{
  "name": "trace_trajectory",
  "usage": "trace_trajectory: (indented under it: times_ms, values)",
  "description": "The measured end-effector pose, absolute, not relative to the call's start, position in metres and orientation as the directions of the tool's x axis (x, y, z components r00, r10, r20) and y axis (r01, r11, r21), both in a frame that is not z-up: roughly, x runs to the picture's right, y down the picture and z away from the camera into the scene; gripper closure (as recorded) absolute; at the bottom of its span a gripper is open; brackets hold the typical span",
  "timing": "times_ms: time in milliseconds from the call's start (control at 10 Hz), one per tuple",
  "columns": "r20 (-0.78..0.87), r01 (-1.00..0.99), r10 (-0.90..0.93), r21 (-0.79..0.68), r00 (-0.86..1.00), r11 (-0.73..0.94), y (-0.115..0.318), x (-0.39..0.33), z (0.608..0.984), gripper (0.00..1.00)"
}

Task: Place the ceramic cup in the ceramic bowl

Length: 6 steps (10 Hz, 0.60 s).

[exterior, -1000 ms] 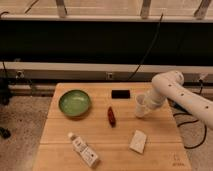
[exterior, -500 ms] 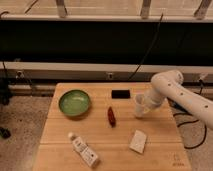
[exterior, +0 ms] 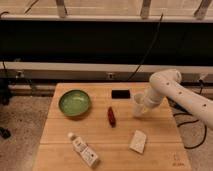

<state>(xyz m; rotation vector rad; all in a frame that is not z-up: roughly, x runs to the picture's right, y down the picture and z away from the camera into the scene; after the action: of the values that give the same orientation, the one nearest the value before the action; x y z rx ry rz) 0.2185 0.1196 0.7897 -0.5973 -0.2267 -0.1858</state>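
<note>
The ceramic cup [exterior: 138, 106] is small, white and upright, over the right middle of the wooden table. My gripper [exterior: 144, 102] at the end of the white arm is shut on the cup, reaching in from the right. The cup's base looks close to the tabletop; I cannot tell whether it touches. The green ceramic bowl [exterior: 75, 103] sits empty at the table's left rear, well to the left of the cup.
A black flat object [exterior: 120, 93] lies at the back just left of the cup. A red item [exterior: 111, 116] lies between bowl and cup. A white labelled bottle [exterior: 84, 150] lies front left and a white packet [exterior: 138, 141] front right on the wooden table [exterior: 55, 132].
My gripper and the cup have edged slightly to the left. Nothing else has moved.
</note>
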Motion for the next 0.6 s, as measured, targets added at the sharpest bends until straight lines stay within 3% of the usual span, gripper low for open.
trace_trajectory:
  times_ms: [600]
  values:
    - [0.285, 0.263, -0.123, -0.531, 0.951, 0.805, 0.1158, 0.2105, 0.7875, 1.0]
